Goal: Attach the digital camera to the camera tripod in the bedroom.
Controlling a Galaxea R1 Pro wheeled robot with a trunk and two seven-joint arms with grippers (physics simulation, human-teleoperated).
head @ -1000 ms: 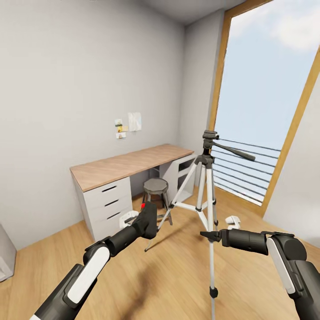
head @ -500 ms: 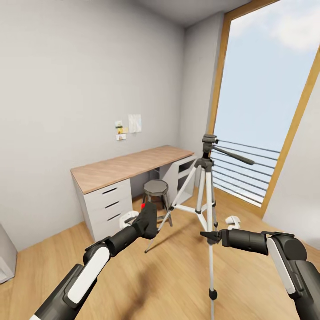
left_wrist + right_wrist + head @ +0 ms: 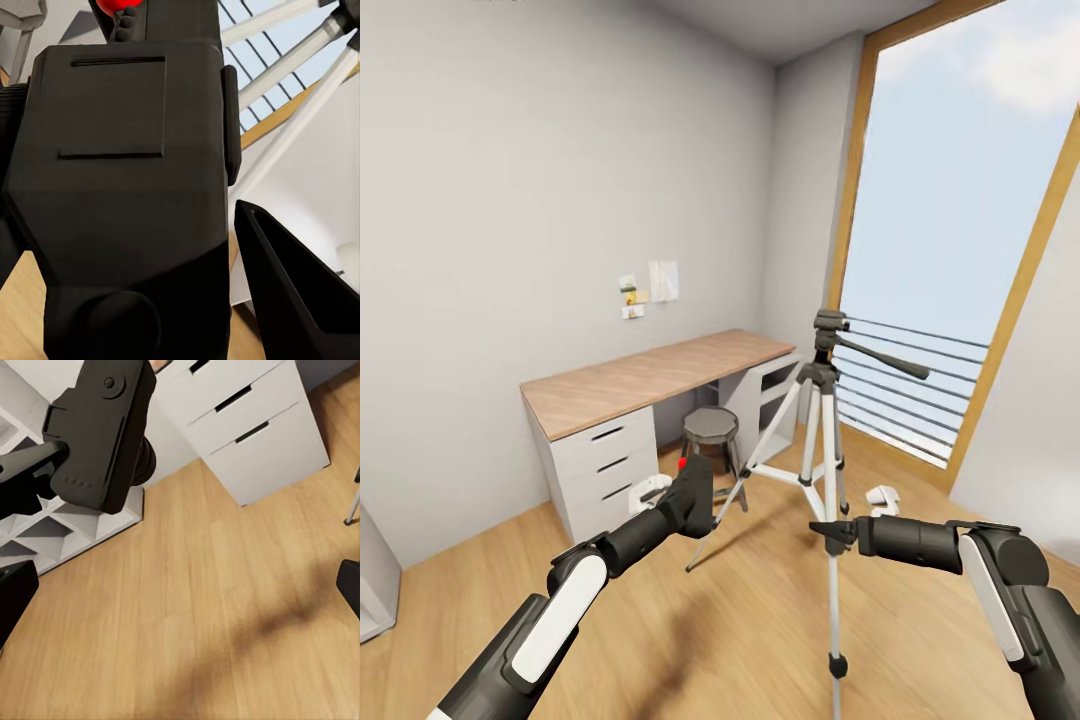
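**While the left gripper carried the camera, the tripod stood ahead**

As the head view showed, the left gripper (image 3: 693, 497) was clamped on the digital camera (image 3: 694, 494), a black box with a red dot at its top, held above the wood plank floor (image 3: 760, 620) in front of the robot. In the left wrist view the digital camera (image 3: 127, 187) lay close against the lens, with one dark finger (image 3: 300, 300) beside its body. The right gripper (image 3: 828, 531) pointed inward toward the left one, just in front of the tripod's near leg; its fingers appeared wide apart with nothing between them, though their exact gap could not be told. The camera tripod (image 3: 820, 440) stood upright on the floor between the two arms and farther off, legs spread, its head bare and its black pan handle reaching toward the window (image 3: 960, 230). Behind it a grey stool (image 3: 709, 428) stood under the edge of the wood-topped table (image 3: 650, 378), whose white drawers faced the room. In the right wrist view the camera (image 3: 97, 435) showed above the floor, with the drawers (image 3: 247, 427) beyond.
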